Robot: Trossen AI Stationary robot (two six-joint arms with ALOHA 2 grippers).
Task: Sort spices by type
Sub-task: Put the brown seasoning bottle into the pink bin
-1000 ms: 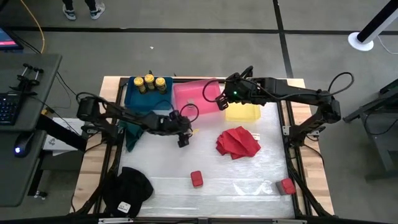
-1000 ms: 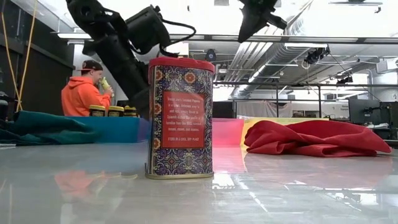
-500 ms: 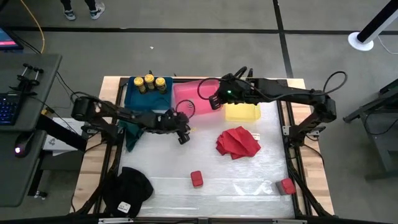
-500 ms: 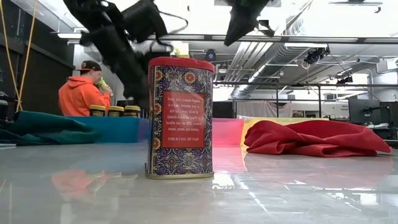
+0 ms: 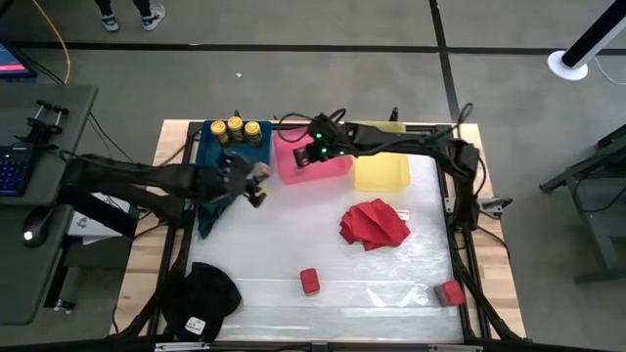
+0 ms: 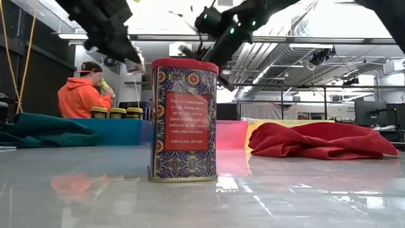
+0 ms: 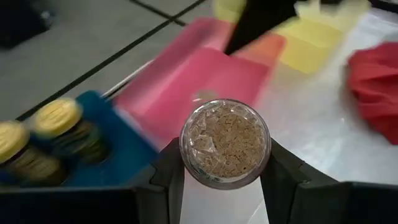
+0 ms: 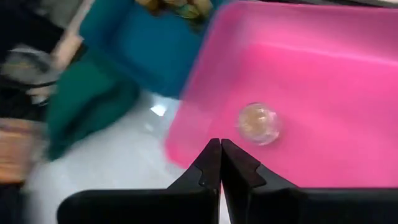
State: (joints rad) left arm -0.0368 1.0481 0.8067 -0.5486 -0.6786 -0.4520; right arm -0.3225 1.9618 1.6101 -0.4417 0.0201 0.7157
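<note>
left gripper (image 7: 222,163) is clamped on a small pale jar (image 7: 224,143), one finger pressed to each side, and is held just off the blue bin's (image 5: 217,154) front corner, beside the green cloth (image 5: 207,209). right gripper (image 8: 220,158) is closed with nothing in it, poised over the pink bin's (image 8: 323,74) near edge, where another pale jar (image 8: 258,122) lies inside. three yellow-lidded jars (image 5: 235,128) are grouped at the blue bin's back. two red tins (image 5: 309,281) are stood well apart near the table's front edge, with bare tabletop (image 5: 293,240) between them and the bins; a red cloth (image 5: 374,223) is bunched before the yellow bin (image 5: 381,174).
</note>
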